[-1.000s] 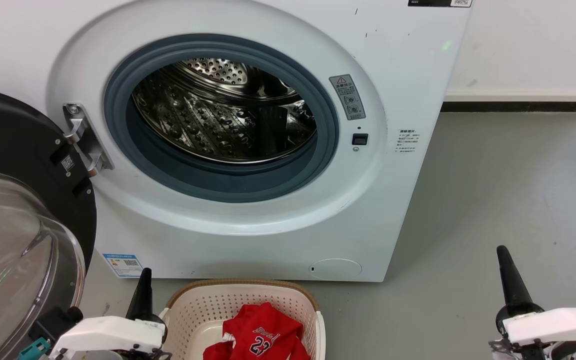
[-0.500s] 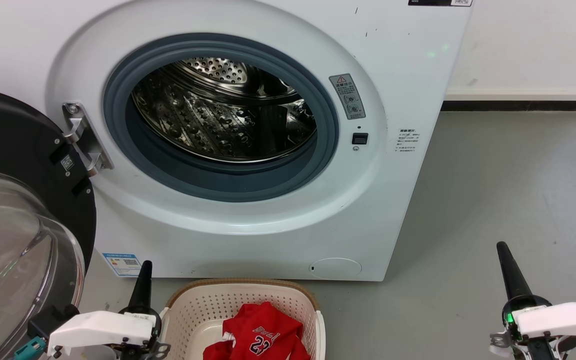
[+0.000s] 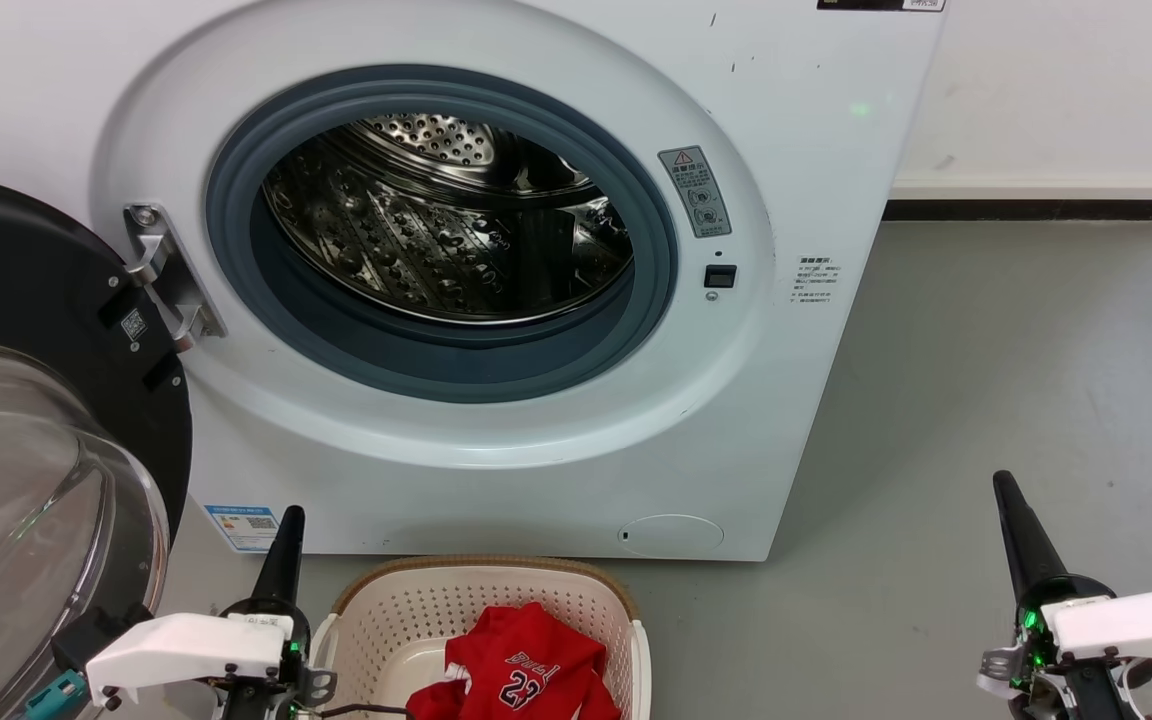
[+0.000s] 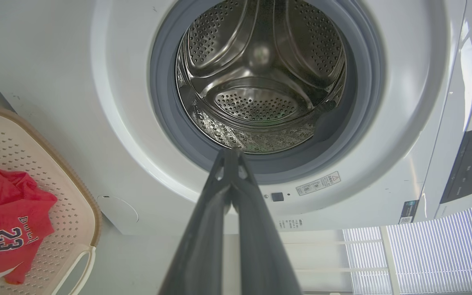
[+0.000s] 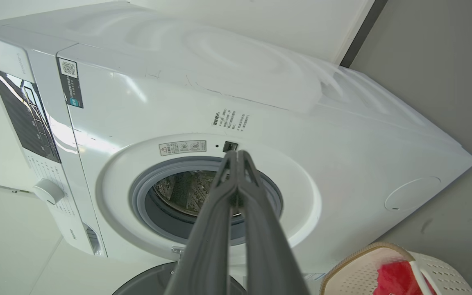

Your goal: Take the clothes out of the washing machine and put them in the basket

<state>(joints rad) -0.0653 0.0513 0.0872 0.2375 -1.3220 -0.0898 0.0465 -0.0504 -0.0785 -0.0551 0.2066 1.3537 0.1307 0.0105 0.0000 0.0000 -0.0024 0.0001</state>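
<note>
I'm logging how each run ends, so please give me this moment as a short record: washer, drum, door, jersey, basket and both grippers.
washing machine: white front-loader, door open
drum: perforated steel, looks empty
door: black-framed glass, swung open to the robot's left
jersey: red, number 23, crumpled inside the basket
basket: cream with a brown rim, on the floor in front of the washer
left gripper: fingers together, holding nothing, beside the basket
right gripper: fingers together, holding nothing, off to the right

The basket (image 3: 481, 566) and red jersey (image 3: 521, 655) are cut off by the head view's bottom edge.
</note>
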